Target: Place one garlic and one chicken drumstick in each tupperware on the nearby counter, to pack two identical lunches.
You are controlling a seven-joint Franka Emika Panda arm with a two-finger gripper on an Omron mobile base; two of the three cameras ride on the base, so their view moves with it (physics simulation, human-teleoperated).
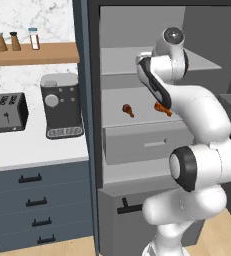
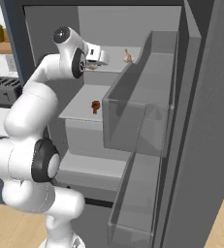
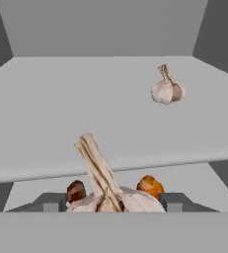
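The arm (image 1: 202, 125) has a glossy white plastic-looking shell with dark matt joints. The fridge shelves (image 3: 86, 108) are smooth matt grey, and the door bins (image 2: 147, 97) look like translucent grey plastic. The 2 garlic bulbs, one held (image 3: 115, 200) and one on the shelf (image 3: 168, 90), have dry, papery off-white skin with a fibrous stem. The drumsticks (image 1: 128, 110) look browned and slightly shiny. The counter (image 1: 32, 145) is smooth white stone-like. The wall shelf (image 1: 37, 51) is matt wood. The toaster (image 1: 6, 112) looks dark matt metal.
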